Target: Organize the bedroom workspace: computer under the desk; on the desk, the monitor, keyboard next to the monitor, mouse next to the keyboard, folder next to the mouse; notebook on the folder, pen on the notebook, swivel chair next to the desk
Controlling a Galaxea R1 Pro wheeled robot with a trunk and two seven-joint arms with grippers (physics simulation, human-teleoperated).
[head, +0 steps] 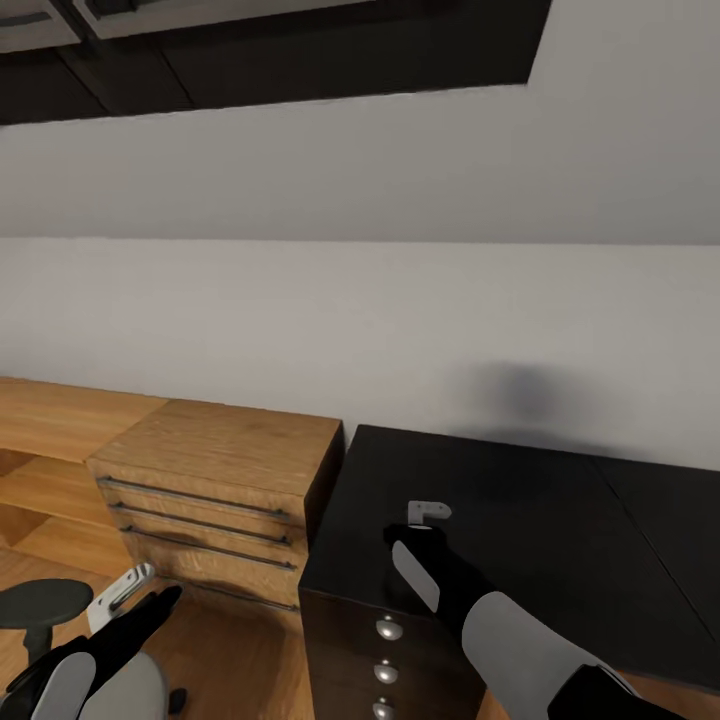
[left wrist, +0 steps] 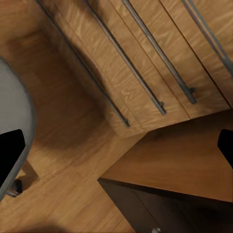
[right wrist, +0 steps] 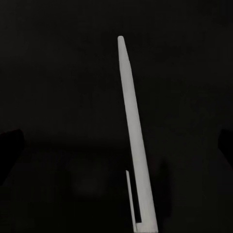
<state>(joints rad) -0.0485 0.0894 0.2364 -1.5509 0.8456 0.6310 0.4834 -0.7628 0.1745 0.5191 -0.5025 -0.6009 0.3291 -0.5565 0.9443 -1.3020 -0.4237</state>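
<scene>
The white pen lies against the glossy black top of the desk. My right gripper hovers over the desk's near left part. In the right wrist view its dark fingertips stand far apart at both edges, so the right gripper is open, with the pen between the fingers and touching neither. My left gripper is low beside the desk, over the wooden floor; the left gripper is open and empty. A grey curved part of the swivel chair lies near it.
A light wooden drawer cabinet with long bar handles stands against the desk's left side, its drawer fronts close to my left gripper. The desk's dark drawer unit with round knobs is below my right arm. A white wall rises behind.
</scene>
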